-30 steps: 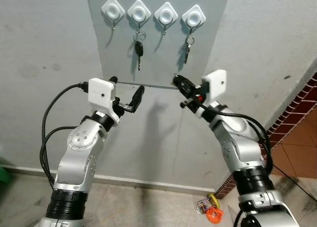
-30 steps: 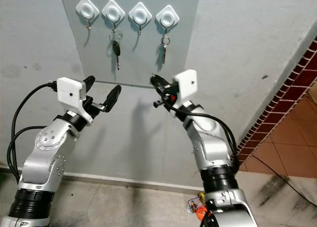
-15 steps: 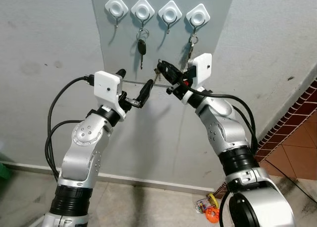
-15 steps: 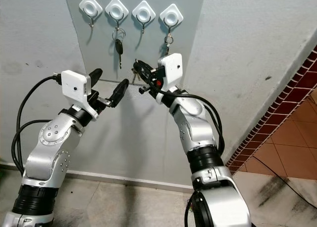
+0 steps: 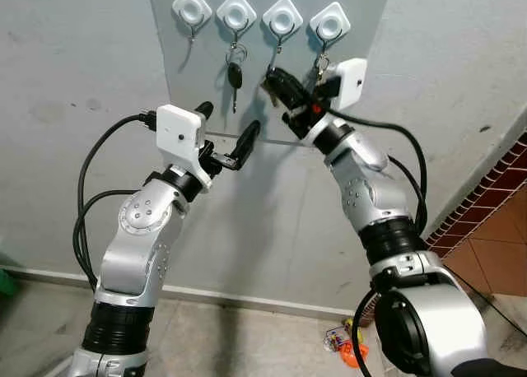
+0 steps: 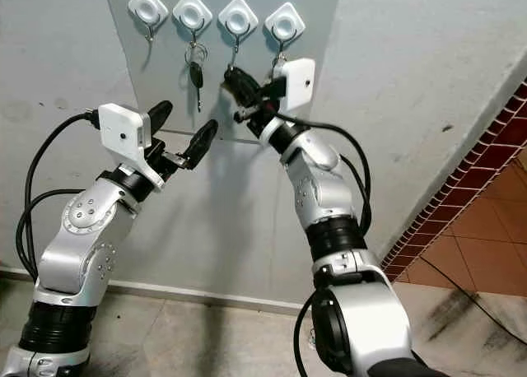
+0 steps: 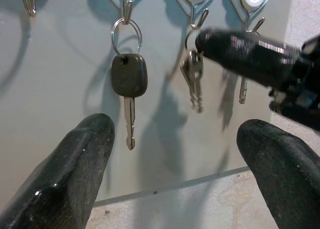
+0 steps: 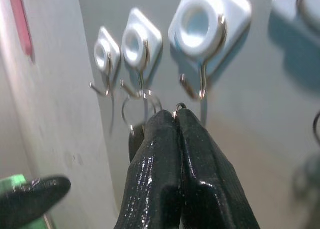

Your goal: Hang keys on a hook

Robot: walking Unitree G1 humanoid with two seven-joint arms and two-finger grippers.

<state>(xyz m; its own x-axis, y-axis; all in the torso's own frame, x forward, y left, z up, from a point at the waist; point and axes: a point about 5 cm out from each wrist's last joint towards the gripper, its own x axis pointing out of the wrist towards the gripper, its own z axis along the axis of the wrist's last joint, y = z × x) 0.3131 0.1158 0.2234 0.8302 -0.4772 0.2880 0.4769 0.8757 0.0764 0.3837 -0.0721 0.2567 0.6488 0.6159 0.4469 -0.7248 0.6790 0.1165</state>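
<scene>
The right gripper, fingers clenched on a small bunch of silver keys hanging lengthwise, holds the ring just below the third white diamond-shaped wall hook, while the left gripper waits released lower down.

Both silver jointed arms are raised in front of the robot, elbows bent, forearms angling up and inward. The left gripper of two long black fingers stands with its fingers spread wide apart (nothing lies between them), its white box-shaped wrist camera housing on top. The right gripper of two long black fingers reaches higher, fingertips pressed together and pinching a small silver metal key ring, a white wrist camera housing behind it.
</scene>
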